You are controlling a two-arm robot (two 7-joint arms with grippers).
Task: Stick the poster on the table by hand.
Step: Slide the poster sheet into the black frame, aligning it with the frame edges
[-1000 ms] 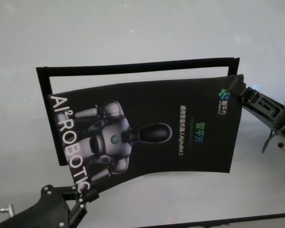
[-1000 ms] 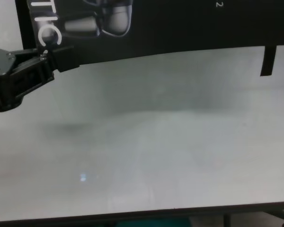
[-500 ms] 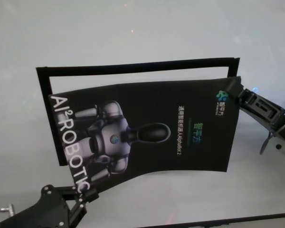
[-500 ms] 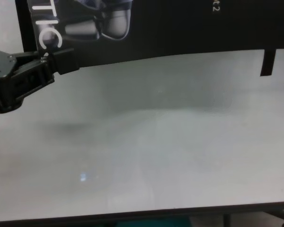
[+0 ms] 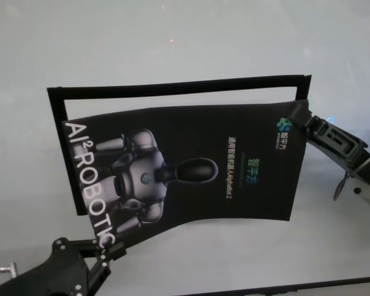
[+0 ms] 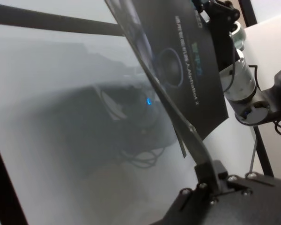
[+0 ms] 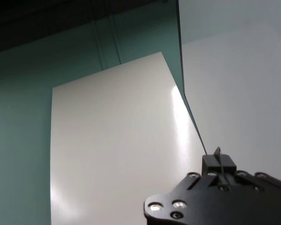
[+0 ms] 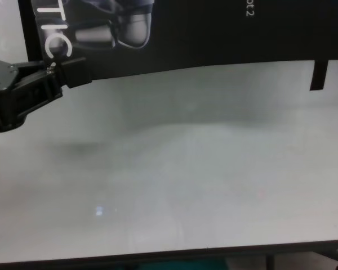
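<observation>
Nearest the robot, the white table point(image 8: 174, 185) runs wide and bare, with a thin dark strip along its near edge and a soft sheen on top. At the near left, the left gripper point(image 5: 108, 252) has its fingers pressed together on the near-left corner of the poster point(image 5: 197, 169), right at the end of the white lettering. The poster is a glossy black sheet held up off the table between the two arms; the wrist view of the left arm shows it edge-on, clear of the surface and bowed. Its long side runs left to right across the scene. The big white letters run along its left short edge, the grey robot figure lies sideways with its head toward the right, and the small lines of text and a little logo sit toward the right end. Its near edge sags in a shallow curve. At the far right corner the right gripper point(image 5: 300, 117) pinches the sheet, its arm reaching in from the right. Under and beyond the poster a thin black rectangular outline point(image 5: 179, 88) lies flat on the table, its far and left sides showing past the sheet. The right wrist view shows the poster's plain white back point(image 7: 117, 150), with a teal floor point(image 7: 18, 140) beyond it.
</observation>
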